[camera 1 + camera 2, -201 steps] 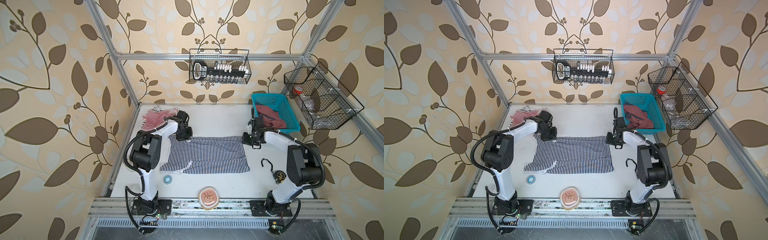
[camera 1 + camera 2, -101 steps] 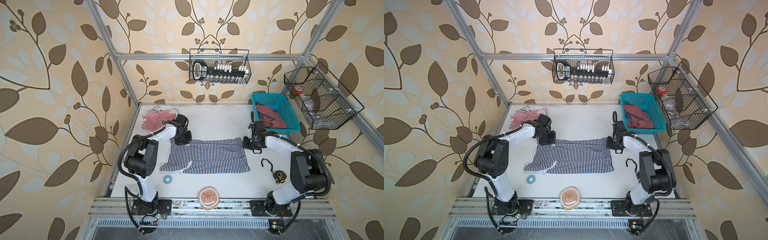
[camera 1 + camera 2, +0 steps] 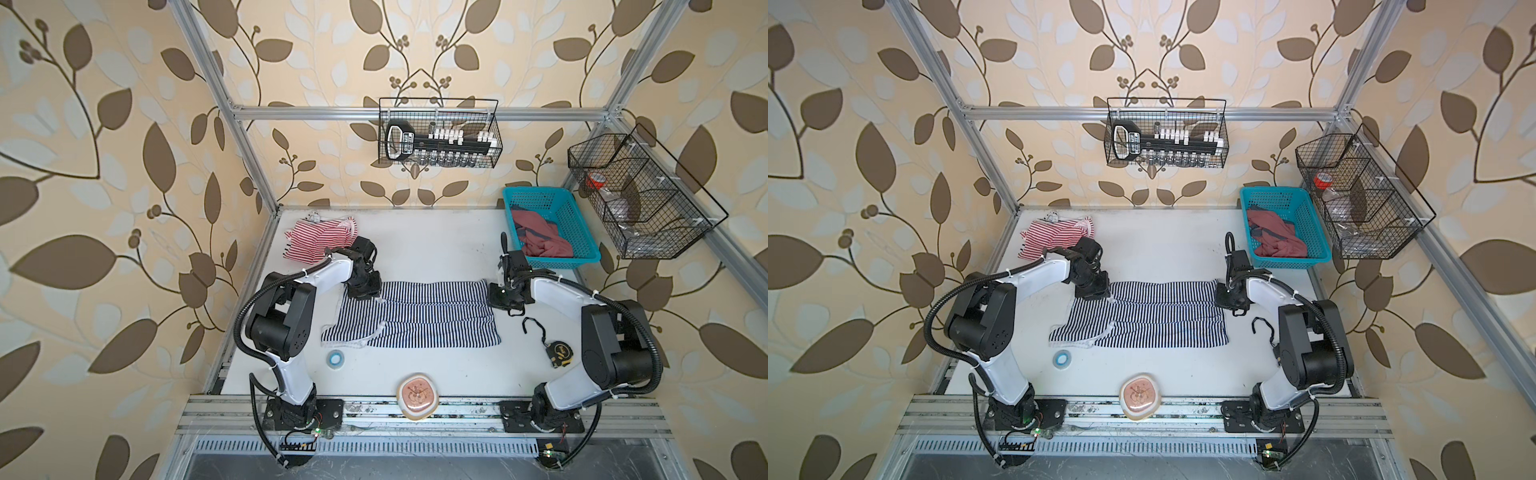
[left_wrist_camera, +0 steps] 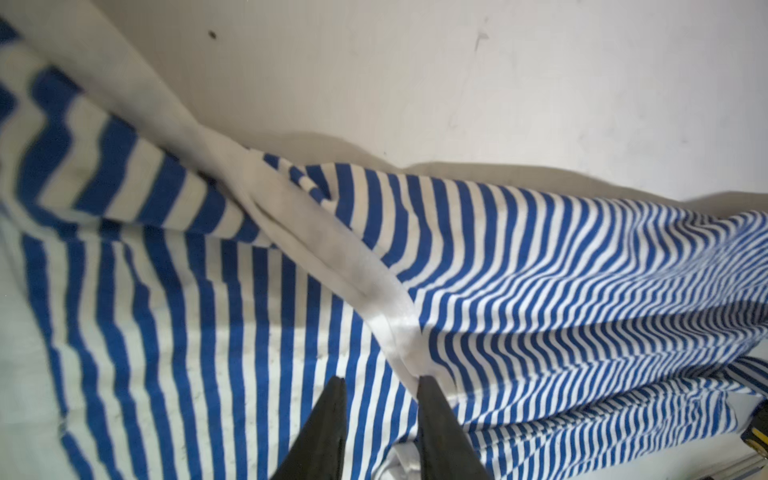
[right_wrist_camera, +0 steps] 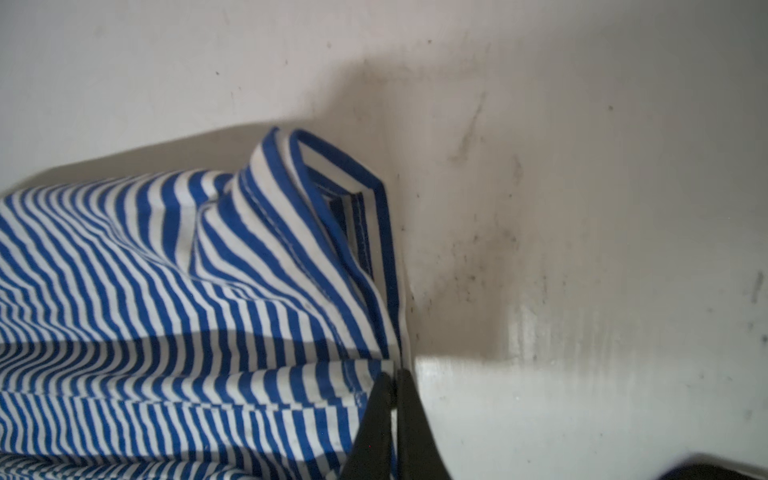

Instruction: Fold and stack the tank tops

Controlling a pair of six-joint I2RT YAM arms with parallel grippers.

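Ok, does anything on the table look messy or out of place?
Yes. The navy-and-white tank top lies mostly flat, but its near-left corner is askew, white trim bunched past the edge. The red-and-white tank top sits crumpled at the far-left corner.

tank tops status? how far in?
Done: navy top lies flat in the middle, apparently with one lengthwise fold laid. In hand: both arms work its far corners. The left gripper has jaws apart over the fabric, and the right gripper pinches its edge. To do: finish folding navy, fold the bunched red top at the far-left corner, stack them.
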